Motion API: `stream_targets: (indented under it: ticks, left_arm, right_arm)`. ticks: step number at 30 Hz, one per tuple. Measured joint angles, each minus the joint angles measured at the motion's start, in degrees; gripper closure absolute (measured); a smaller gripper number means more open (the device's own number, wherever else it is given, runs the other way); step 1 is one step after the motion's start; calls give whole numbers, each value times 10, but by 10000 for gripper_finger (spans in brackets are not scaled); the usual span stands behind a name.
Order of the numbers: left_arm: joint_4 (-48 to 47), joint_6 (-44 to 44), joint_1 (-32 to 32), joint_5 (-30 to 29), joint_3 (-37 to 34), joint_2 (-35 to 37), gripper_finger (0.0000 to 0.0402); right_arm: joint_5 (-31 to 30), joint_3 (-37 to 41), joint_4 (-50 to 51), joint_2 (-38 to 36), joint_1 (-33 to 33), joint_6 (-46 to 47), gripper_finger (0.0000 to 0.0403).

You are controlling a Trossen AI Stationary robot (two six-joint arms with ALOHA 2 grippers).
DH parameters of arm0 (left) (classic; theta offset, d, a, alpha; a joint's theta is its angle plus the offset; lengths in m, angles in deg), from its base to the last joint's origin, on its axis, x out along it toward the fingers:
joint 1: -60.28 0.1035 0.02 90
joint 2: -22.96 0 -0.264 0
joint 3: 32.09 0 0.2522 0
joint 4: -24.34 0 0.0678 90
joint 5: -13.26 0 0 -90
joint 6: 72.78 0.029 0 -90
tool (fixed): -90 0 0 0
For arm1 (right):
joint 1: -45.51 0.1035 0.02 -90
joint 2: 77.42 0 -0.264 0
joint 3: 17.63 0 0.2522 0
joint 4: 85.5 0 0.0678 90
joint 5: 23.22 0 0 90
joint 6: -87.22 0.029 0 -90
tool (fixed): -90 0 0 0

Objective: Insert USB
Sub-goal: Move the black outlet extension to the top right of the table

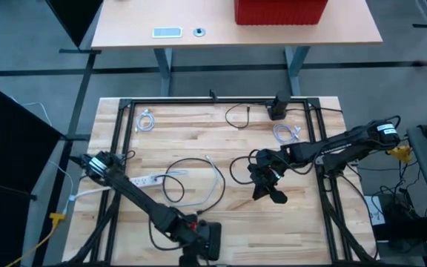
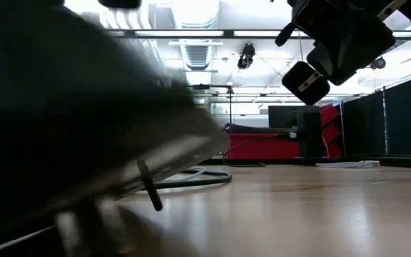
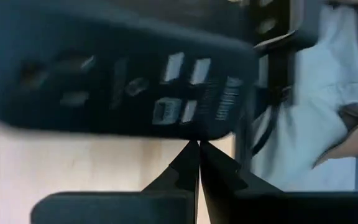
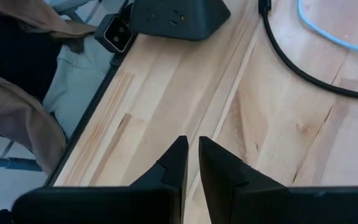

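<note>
Your left gripper point(image 3: 199, 163) has its two fingertips pressed together with nothing between them, right up against the dark hub point(image 3: 117, 68). In the left wrist view that hub fills most of the frame just past the tips, its face showing a row of pale rectangular ports. From above, the left gripper point(image 1: 199, 236) and the hub point(image 1: 210, 239) sit at the near edge of the wooden table point(image 1: 302, 222), and the left arm reaches back from the hub toward the white power strip point(image 1: 148, 179).

Your right gripper point(image 4: 190, 163) is nearly closed, a thin gap left between the tips, and it holds nothing. It points down at bare wood, with the hub point(image 4: 176, 15) well ahead of it at the table edge. In the high view the right gripper point(image 1: 267, 190) hovers above the table, well apart from the hub and toward the right side.

The black cable point(image 1: 245, 169) curls on the table just beside the right gripper, on the side toward the hub; I cannot tell where its USB plug lies. A second black cable point(image 1: 178, 178) loops between the power strip and the hub, overlapped by a white cable point(image 1: 215, 178). Farther from the hub, near the back rail, sit a black adapter point(image 1: 277, 107) and two small coiled cables point(image 1: 286, 133) and point(image 1: 145, 120).

Past the table edge beside the hub, a person's sleeve point(image 4: 17, 118) shows in the right wrist view.
</note>
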Motion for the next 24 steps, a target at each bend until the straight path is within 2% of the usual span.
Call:
stream_targets:
  ticks: [4, 8, 14, 17, 19, 24]
  left_arm:
    - [10, 54, 19, -59, -1, -9, 402]
    - [18, 154, 66, -144, -1, -7, 402]
    - [88, 309, 168, -154, -3, -5, 402]
    - [21, 327, 203, -162, -2, 13, 402]
    - [-42, 322, 212, -189, -2, 34, 402]
    - [-177, 258, 206, -308, -9, 101, 402]
  right_arm:
    - [0, 0, 0, 0, 0, 0, 378]
    - [0, 0, 0, 0, 0, 0, 379]
    - [0, 0, 8, 0, 4, 14, 380]
    - [-1, 1, 24, -6, 23, 3, 381]
    - [-11, 1, 9, -7, 48, 2, 381]
    - [-133, -1, -50, 21, 128, 0, 400]
